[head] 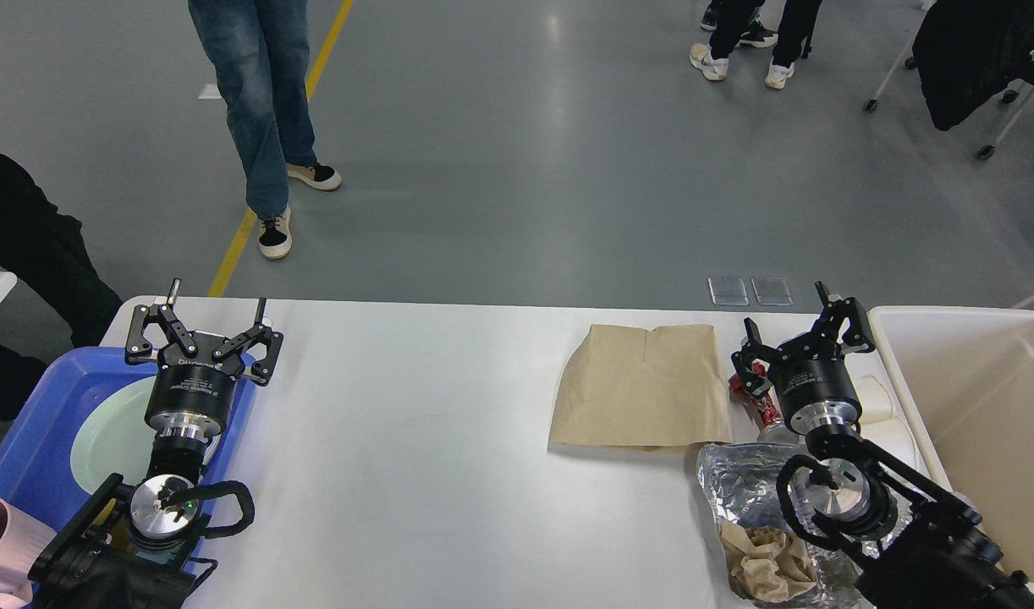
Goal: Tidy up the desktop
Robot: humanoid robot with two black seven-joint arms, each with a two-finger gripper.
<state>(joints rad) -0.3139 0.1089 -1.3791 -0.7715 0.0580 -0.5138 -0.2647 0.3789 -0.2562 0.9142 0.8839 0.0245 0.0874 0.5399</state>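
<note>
Clutter is bunched at the right end of the surface (415, 423), the wide white top that fills the lower half of the view, while its middle and left stretch lie bare. Beyond the right edge stands a cream bin (974, 397), which looks empty. At the left edge sits a blue tray (26, 423) with a pale plate (111, 431) in it, so sorting seems partly done. Left to clear, by my judgement: a flat brown bag (644, 385), crumpled foil (737, 478) with wadded brown paper (767, 562) near the front edge, and a red wrapper (758, 402) beside the bag. The left claw (206, 334) hangs over the tray's far corner, spread wide and holding nothing. The right claw (800, 334) hovers above the wrapper, also spread and empty.
</note>
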